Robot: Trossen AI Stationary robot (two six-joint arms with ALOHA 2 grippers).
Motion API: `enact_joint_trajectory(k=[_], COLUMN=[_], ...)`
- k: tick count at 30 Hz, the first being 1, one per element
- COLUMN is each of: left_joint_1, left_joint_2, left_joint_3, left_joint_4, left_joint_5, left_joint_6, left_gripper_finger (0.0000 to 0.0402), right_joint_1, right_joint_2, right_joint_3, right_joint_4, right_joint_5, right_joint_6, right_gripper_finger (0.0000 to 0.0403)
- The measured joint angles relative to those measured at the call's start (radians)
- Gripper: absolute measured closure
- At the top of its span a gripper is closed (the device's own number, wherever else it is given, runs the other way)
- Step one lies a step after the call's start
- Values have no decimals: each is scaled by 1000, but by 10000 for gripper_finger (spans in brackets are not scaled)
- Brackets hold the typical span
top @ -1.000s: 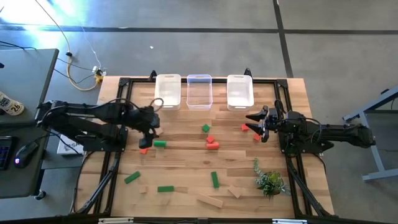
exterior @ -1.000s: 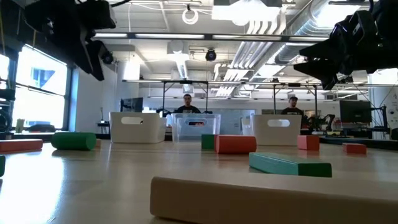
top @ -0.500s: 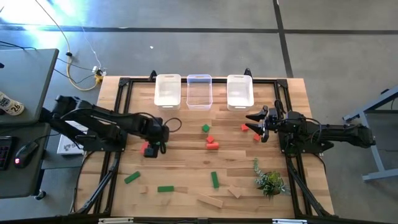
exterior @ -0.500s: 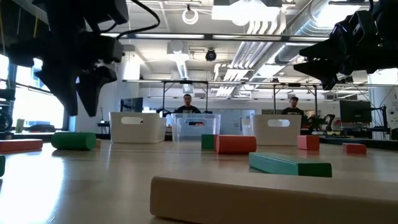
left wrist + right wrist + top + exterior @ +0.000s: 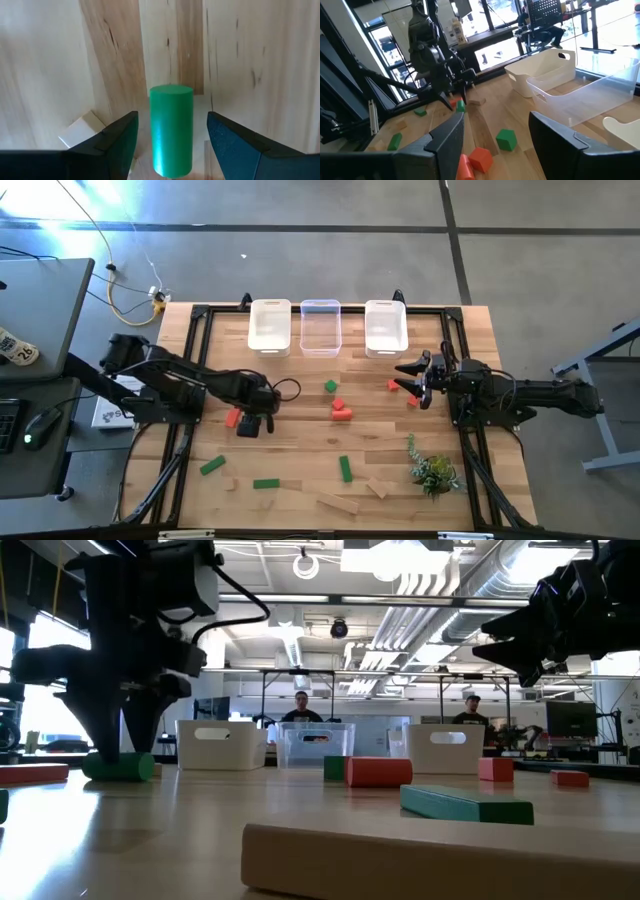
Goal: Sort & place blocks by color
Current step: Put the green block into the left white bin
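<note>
A green cylinder block lies on its side on the table. My left gripper is open and points down over it, one finger on each side with a gap showing, so it touches nothing. The high view shows this gripper left of centre, beside a red block. In the low view the gripper hangs just above the cylinder. My right gripper is open and hovers by two red blocks. Green, red and tan blocks lie scattered over the table.
Two white bins with a clear one between them stand in a row at the far edge. A green cube and red blocks lie mid-table. Green bars and tan bars lie near the front. A leafy sprig sits near the right front.
My left gripper has moved toward the near edge and a little to the right, and has come down over the green cylinder until its open fingers stand on either side of it. The cylinder has stayed where it was.
</note>
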Motion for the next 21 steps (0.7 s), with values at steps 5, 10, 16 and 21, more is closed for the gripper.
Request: enact_joint_trajectory(k=[5, 10, 16, 21], left_joint_1=[0, 0, 0, 0], left_joint_2=[37, 78, 100, 101], left_joint_3=[0, 0, 4, 9], left_joint_4=[22, 40, 40, 36], left_joint_5=[0, -1, 2, 18], left_joint_6=[0, -9, -16, -16], left_gripper_finger=[174, 174, 207, 279], right_joint_1=[0, 0, 0, 0], right_joint_2=[0, 0, 0, 0], right_joint_3=[0, 0, 0, 0], right_joint_4=[-4, -6, -16, -19], right_joint_5=[0, 0, 0, 0], right_joint_6=[0, 0, 0, 0], right_gripper_finger=[193, 193, 193, 193])
